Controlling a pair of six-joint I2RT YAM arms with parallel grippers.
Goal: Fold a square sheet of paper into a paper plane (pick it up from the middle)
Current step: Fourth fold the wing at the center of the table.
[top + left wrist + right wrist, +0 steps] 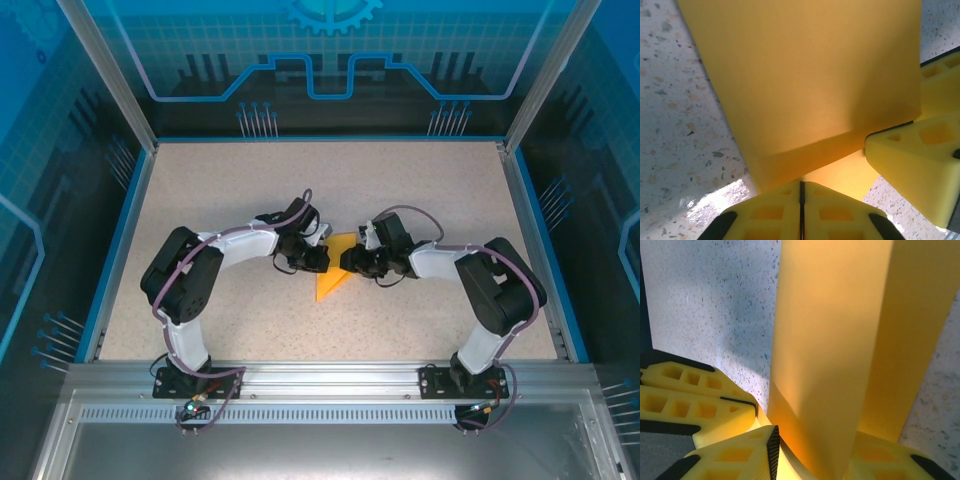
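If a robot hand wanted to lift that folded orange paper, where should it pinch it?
Best at a folded edge near the middle of the paper, coming in from the side, as the left tool does, shut on it. The raised flaps give something to pinch; the flat point does not.

The paper plane point(333, 277) is partly hidden beneath both grippers; its far tip runs past the left wrist view's top edge.

Matt, smooth orange-yellow paper on the paper plane point(333, 277), creased sharp. Beneath it, the table point(220, 180) is speckled stone-look laminate, faintly glossy where light pools beside the paper. The left gripper point(801, 210) and right gripper point(790, 460) wear yellow moulded plastic fingers, matt, with black rubbery edging.
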